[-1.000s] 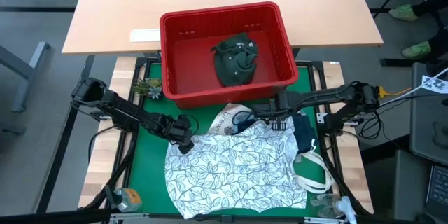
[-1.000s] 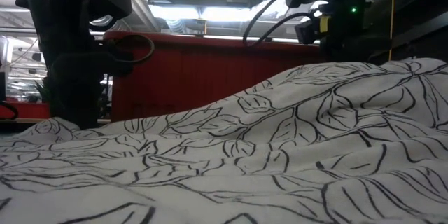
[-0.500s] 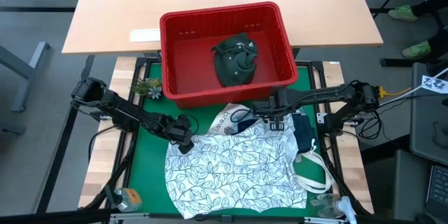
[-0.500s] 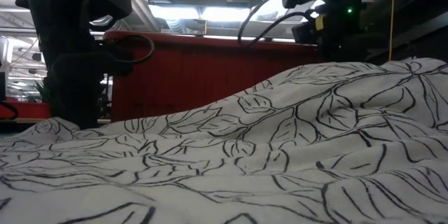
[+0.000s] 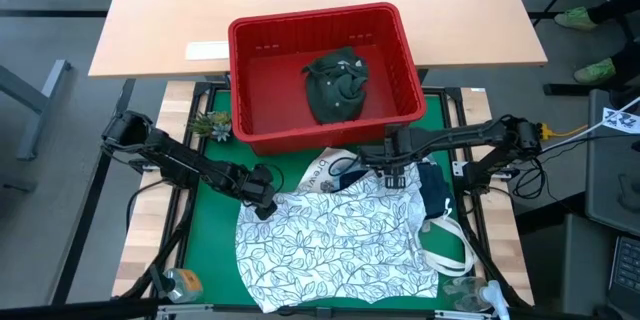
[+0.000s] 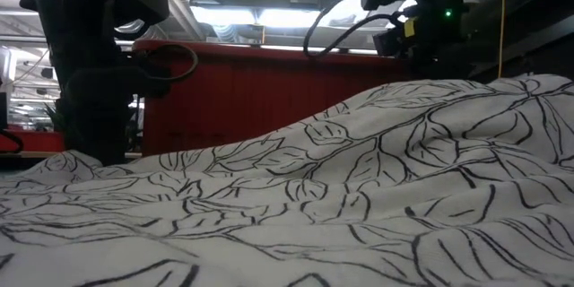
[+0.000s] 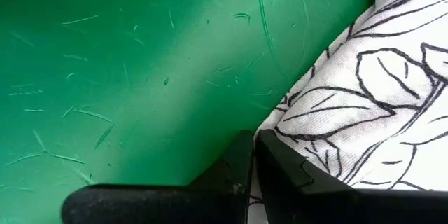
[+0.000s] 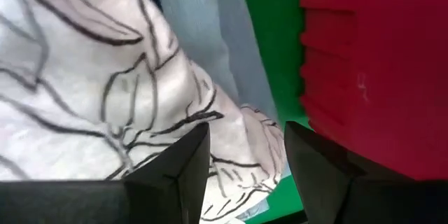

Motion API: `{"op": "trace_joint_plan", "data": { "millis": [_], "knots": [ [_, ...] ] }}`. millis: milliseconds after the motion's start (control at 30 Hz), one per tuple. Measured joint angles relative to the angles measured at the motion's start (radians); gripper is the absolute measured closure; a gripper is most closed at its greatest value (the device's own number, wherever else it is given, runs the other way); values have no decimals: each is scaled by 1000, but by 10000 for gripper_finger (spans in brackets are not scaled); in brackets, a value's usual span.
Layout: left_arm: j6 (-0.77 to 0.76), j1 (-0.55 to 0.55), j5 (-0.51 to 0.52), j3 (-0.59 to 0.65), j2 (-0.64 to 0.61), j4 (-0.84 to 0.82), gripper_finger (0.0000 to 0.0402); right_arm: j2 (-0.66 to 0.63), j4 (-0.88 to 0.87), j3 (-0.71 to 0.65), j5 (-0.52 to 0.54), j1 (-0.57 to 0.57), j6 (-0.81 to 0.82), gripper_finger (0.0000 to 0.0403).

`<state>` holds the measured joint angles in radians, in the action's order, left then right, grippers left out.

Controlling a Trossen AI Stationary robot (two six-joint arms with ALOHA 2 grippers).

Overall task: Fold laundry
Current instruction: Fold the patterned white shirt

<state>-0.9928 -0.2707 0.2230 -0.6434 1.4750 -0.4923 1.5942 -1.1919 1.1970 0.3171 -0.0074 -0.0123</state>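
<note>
A white garment with a dark leaf print (image 5: 335,235) lies spread on the green mat (image 5: 215,250) and fills the low view (image 6: 359,188). My left gripper (image 5: 263,203) is shut at its far left corner (image 7: 315,112). My right gripper (image 5: 396,178) hangs open above the garment's far right corner, and its fingers (image 8: 192,164) stand on either side of a rumpled fold without touching it. A dark olive garment (image 5: 338,82) lies bunched in the red basket (image 5: 255,80). A navy piece (image 5: 435,192) lies at the printed garment's right edge. My left gripper pinches the printed garment's edge at its far left corner (image 7: 269,140) between its two fingers, which come steeply from above. One layer or several, I cannot tell. The corner sits low over the mat, and the garment beyond it lies slack on the mat.
The red basket stands at the mat's far edge, close behind both grippers. A white tote bag (image 5: 325,170) pokes out from under the garment, its handles (image 5: 450,245) looping to the right. A small plant (image 5: 210,125) and a bottle (image 5: 185,282) sit on the left.
My right gripper has tipped a little in place above the garment's far right corner. The garment and my left gripper have kept still.
</note>
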Motion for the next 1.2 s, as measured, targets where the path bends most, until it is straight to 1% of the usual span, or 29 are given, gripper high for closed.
{"op": "trace_joint_plan", "data": {
  "millis": [133,267,400,467,533,600,700,833,900,1033,1200],
  "knots": [
    [0,0,0,0,0,0,384,0,1,-48,39,0,-20,220],
    [0,0,0,0,0,0,384,1,16,-93,30,0,-20,220],
    [0,0,0,0,0,0,384,1,18,-100,31,0,-20,221],
    [1,0,0,0,0,0,384,1,22,-100,30,0,-20,228],
    [1,0,1,0,0,0,384,1,21,-100,30,0,-20,244],
    [1,0,3,0,0,0,384,1,21,-100,30,0,-20,268],
    [1,0,3,0,0,0,385,1,23,-100,30,0,-20,316],
    [1,-1,11,0,-13,0,399,1,17,-96,30,0,-23,388],
    [1,-1,15,0,-27,-2,399,1,0,-80,30,0,-23,394],
    [9,-2,49,-23,-84,-38,401,1,-45,-19,30,0,-20,380],
    [11,-2,101,-32,-172,-73,401,1,-92,71,30,1,-17,399]
  ]
}}
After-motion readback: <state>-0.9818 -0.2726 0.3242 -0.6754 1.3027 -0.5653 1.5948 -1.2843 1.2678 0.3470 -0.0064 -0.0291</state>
